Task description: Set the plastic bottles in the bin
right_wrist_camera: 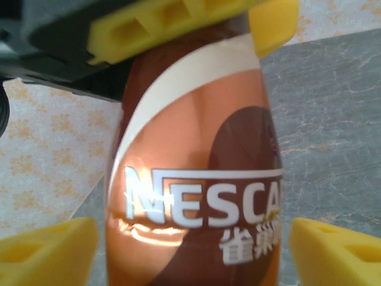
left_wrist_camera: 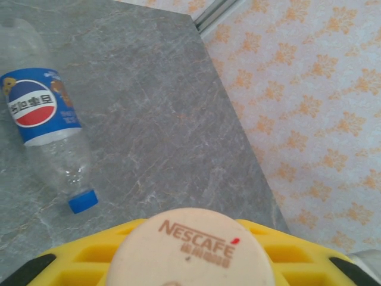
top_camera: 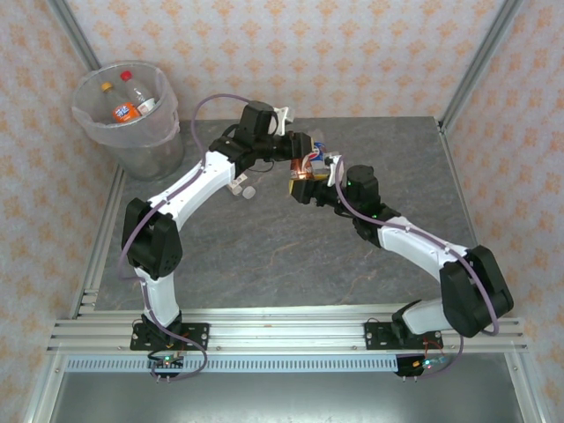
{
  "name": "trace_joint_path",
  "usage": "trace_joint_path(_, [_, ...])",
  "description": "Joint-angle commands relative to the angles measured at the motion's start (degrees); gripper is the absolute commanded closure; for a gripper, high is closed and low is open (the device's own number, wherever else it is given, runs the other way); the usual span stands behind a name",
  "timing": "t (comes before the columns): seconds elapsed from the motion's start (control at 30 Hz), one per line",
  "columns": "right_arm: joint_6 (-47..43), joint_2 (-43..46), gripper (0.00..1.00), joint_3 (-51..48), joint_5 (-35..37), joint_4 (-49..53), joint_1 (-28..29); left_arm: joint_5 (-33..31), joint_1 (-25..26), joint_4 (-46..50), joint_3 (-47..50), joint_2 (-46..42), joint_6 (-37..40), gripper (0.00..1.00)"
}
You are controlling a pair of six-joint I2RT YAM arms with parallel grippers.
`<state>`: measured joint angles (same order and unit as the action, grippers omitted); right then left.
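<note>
A brown-and-orange Nescafé plastic bottle (right_wrist_camera: pixel 196 179) hangs above the middle of the table (top_camera: pixel 264 256). My left gripper (left_wrist_camera: pixel 190 265) is shut on its neck, just under the cream cap (left_wrist_camera: pixel 190 247). My right gripper (right_wrist_camera: pixel 193 250) stands open around the bottle's body, with a gap on each side between label and yellow fingers (right_wrist_camera: pixel 47 250). In the top view the bottle (top_camera: pixel 307 167) hangs between both grippers. A blue-labelled Pepsi bottle (left_wrist_camera: pixel 44 113) with a blue cap lies on the table. The bin (top_camera: pixel 128 119) at the far left corner holds an orange-labelled bottle (top_camera: pixel 126 112) and a red-capped one (top_camera: pixel 141 92).
A small pale, white-capped object (top_camera: pixel 242 187) lies partly under my left forearm. Aluminium frame posts (top_camera: pixel 476 62) and patterned walls enclose the table on three sides. The table's right edge (left_wrist_camera: pixel 238 119) runs well away from the Pepsi bottle's side.
</note>
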<state>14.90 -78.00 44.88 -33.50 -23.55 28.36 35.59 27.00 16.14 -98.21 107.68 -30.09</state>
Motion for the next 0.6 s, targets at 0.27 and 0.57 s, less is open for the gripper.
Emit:
trace_joint_path(0.27, [-4.96,7.52,0.01,-4.04,14.16,0.03,0.23,-3.1,-1.51,2.44,-0.75,-1.94,2.01,1.0])
trace_joint_path(0.57, [-0.14,8.66,0.01,-7.85,33.64,-1.77,-0.36,-9.26,-3.91,3.88,3.95,-7.15,4.29,1.0])
